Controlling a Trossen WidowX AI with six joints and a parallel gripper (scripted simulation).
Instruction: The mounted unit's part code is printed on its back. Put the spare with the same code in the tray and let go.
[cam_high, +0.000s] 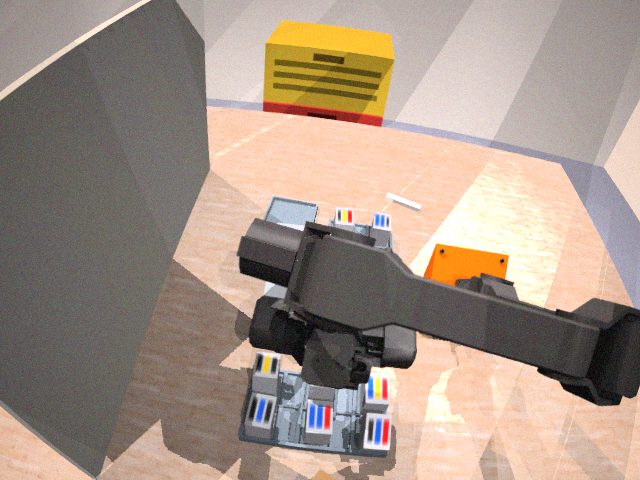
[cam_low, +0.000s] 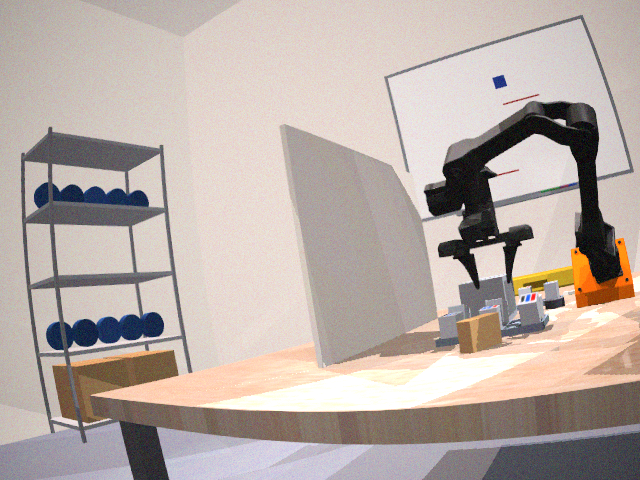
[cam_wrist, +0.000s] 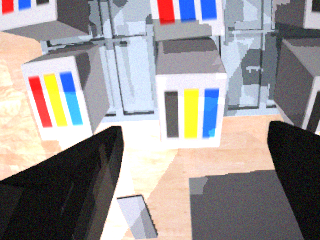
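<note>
My gripper is open and empty above the rack of spares. Between its fingertips in the wrist view, below them, stands a spare with black, yellow and blue stripes. A spare with red, yellow and blue stripes stands beside it. The top view also shows a black-yellow-black spare and a blue-blue-red spare. The large grey box-shaped mounted unit stands behind the rack; its back code is not visible. The pale tray shows nothing in it.
A second small rack behind the arm holds two striped blocks. A tall grey panel stands at the left. A brown block stands in front of the spares. The orange arm base is at the right.
</note>
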